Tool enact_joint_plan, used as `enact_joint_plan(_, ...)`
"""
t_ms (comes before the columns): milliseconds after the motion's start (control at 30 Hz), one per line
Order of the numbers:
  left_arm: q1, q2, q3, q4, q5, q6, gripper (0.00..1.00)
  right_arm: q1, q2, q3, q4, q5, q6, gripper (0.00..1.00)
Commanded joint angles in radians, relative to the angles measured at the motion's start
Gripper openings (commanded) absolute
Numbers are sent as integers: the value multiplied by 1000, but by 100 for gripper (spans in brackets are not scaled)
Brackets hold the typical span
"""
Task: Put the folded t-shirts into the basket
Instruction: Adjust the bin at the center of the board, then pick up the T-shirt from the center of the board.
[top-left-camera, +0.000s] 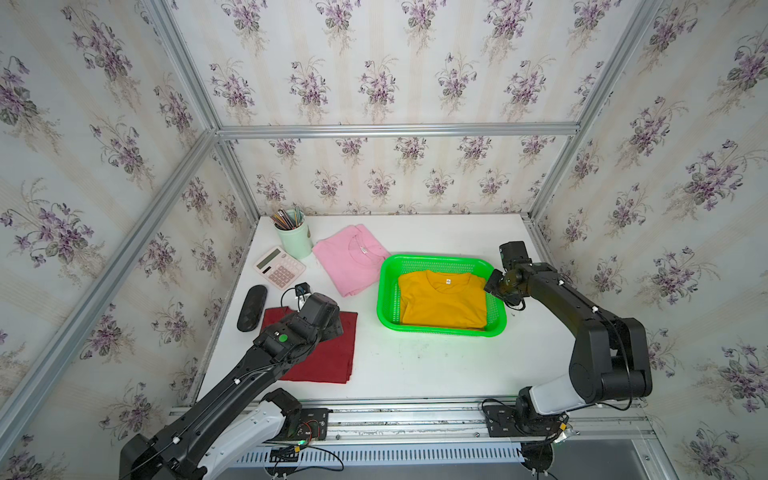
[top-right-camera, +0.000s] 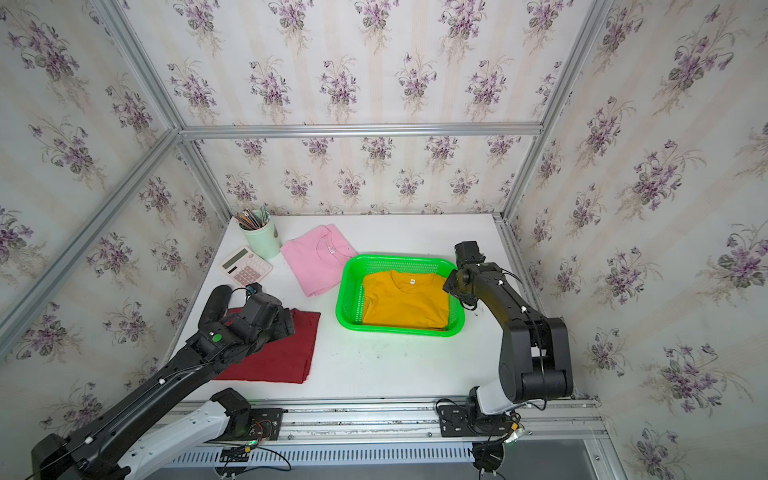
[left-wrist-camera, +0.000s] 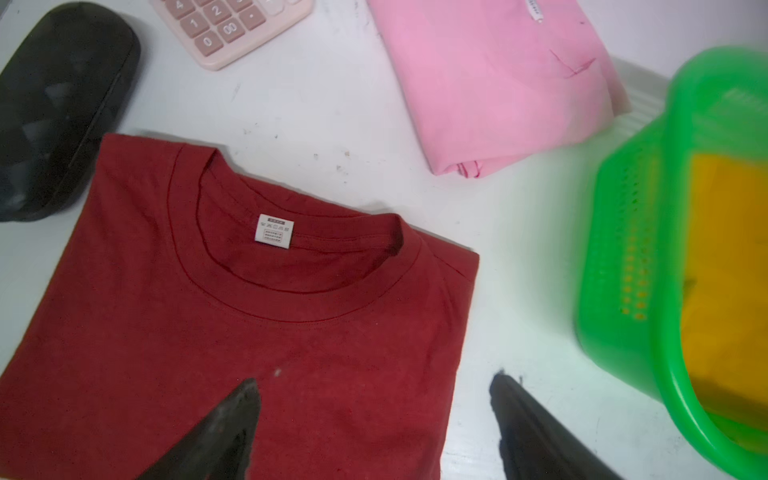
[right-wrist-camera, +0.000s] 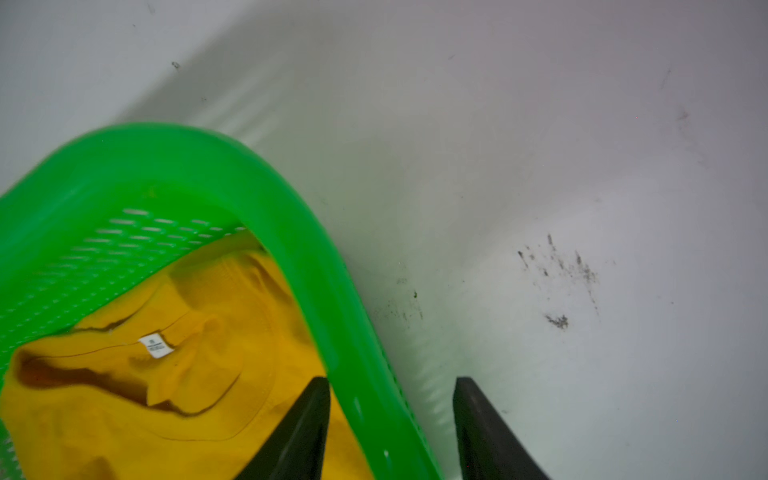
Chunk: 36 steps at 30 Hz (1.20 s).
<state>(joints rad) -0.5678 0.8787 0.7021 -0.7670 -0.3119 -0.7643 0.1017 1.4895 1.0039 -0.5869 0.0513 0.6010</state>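
The yellow shirt (top-left-camera: 442, 301) lies flat in the basket (top-left-camera: 436, 258), label up, covering most of its floor. The basket sits right of the middle of the desk (top-left-camera: 415, 365). The pink shirt (top-left-camera: 353, 259) lies toward the back edge, one corner just beside the basket's back left corner. The red shirt (top-left-camera: 328, 353) lies near the front left corner, well apart from the basket.

One shirt is in, two are not; the step in hand looks like the pickup of the red one. The left hand (left-wrist-camera: 374, 378) hangs low over it, spread wide and empty, one finger above the cloth, the other above bare desk past the shirt's basket-side edge. The next move calls for the right hand on that edge and the left hand on the opposite one, pinching through every folded layer, so the shirt lifts as one piece.

The right hand (right-wrist-camera: 391, 378) straddles the basket's right rim, half closed, one finger inside over the yellow shirt, one outside; whether it pinches the wall I cannot tell.

A black case (top-left-camera: 252, 307) lies just beside the red shirt at the left edge
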Motion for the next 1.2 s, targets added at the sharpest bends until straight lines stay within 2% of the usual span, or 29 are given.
enact_joint_plan(0, 61, 8, -22, -51, 33, -128, 88, 2, -67, 6, 13, -13, 24, 59)
enact_joint_plan(100, 149, 9, -53, -90, 65, -226, 87, 29, -157, 22, 30, -1, -39, 67)
enact_joint_plan(233, 266, 24, -41, -157, 76, -287, 86, 176, -244, 31, 141, -48, -171, 70)
enact_joint_plan(333, 352, 52, -6, -196, 72, -294, 86, 359, -253, 40, 248, -102, -283, 71)
enact_joint_plan(433, 426, 99, 45, -243, 59, -290, 86, 598, -221, 43, 354, -129, -466, 75)
enact_joint_plan(500, 476, 138, 83, -283, 48, -293, 86, 722, -185, 36, 433, -173, -618, 79)
enact_joint_plan(600, 560, 208, 138, -330, 54, -328, 86, 839, -129, 24, 543, -299, -805, 82)
enact_joint_plan(733, 629, 293, 189, -328, 93, -377, 86, 907, -35, 0, 711, -447, -969, 86)
enact_joint_plan(800, 648, 321, 203, -299, 124, -392, 86, 918, 39, 25, 748, -459, -1002, 87)
enact_joint_plan(867, 661, 344, 223, -279, 143, -403, 85, 920, 135, 100, 712, -448, -1022, 86)
enact_joint_plan(967, 678, 385, 266, -278, 143, -406, 77, 920, 283, 218, 619, -441, -1052, 86)
enact_joint_plan(1167, 764, 459, 326, -278, 186, -403, 78, 918, 543, 453, 470, -330, -1039, 84)
